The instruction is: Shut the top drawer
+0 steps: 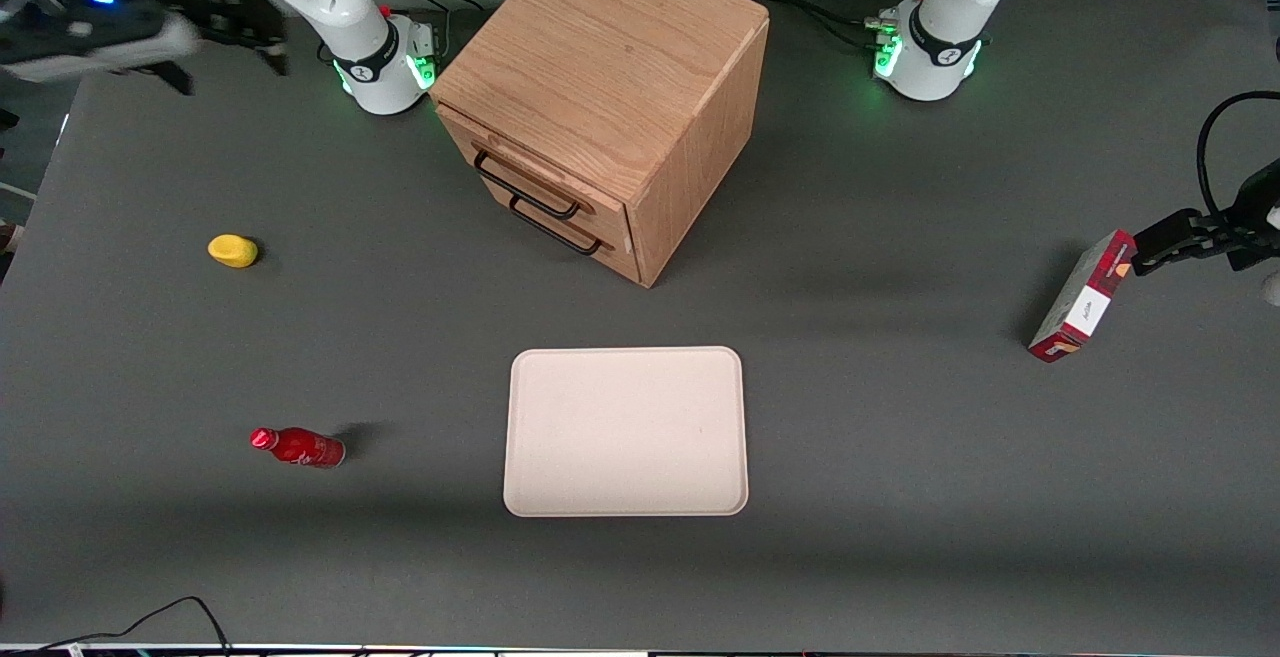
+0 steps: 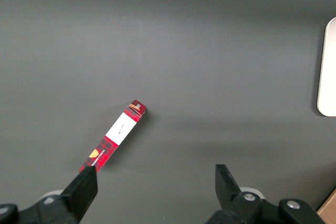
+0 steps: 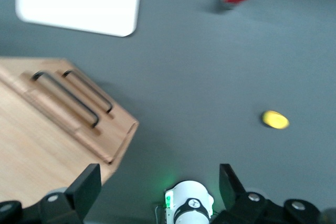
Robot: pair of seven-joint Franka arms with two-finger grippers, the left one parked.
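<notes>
The wooden cabinet (image 1: 610, 57) stands in the middle of the table, farther from the front camera than the tray. Its top drawer (image 1: 500, 152) sticks out only slightly from the cabinet front; its black wire handle (image 1: 525, 187) sits just above the lower drawer's handle (image 1: 556, 228). The right wrist view shows the top drawer's handle (image 3: 65, 98) and the lower handle (image 3: 89, 90). My gripper (image 1: 232, 62) hangs raised near its own base (image 1: 380, 62), off to the working arm's side of the cabinet and apart from it. In the right wrist view the gripper (image 3: 160, 182) is open and empty.
A pale tray (image 1: 626, 432) lies nearer the front camera than the cabinet. A yellow object (image 1: 233, 251) and an upright red bottle (image 1: 298, 446) are toward the working arm's end. A red box (image 1: 1083, 297) stands toward the parked arm's end.
</notes>
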